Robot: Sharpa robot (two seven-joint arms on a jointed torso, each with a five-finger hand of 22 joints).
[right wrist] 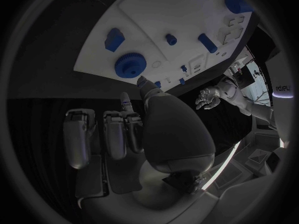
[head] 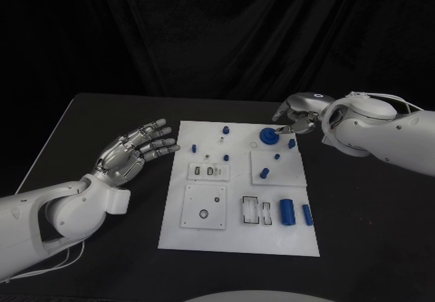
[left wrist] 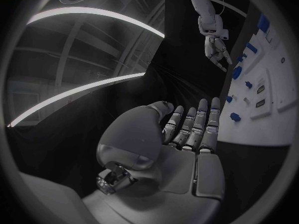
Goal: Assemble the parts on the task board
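Note:
The white task board (head: 237,236) lies in the middle of the table, also seen in the wrist views (left wrist: 281,119) (right wrist: 181,10). A blue gear (head: 268,135) (right wrist: 130,64) stands near its far edge. My right hand (head: 295,117) (right wrist: 140,134) hovers just right of the gear, fingers curled in with nothing in them, and the thumb (right wrist: 144,87) points at the gear. A small blue block (head: 291,143) (right wrist: 114,39) lies beside it. My left hand (head: 136,152) (left wrist: 187,134) is off the board's left side, palm toward the board, fingers spread and empty.
Other blue parts on the board: a peg (head: 223,130), a stud (head: 195,149), a short cylinder (head: 264,172), and two longer cylinders (head: 287,212) (head: 307,214) at the near right. Bare black table surrounds the board, with its left edge (head: 45,157) nearby.

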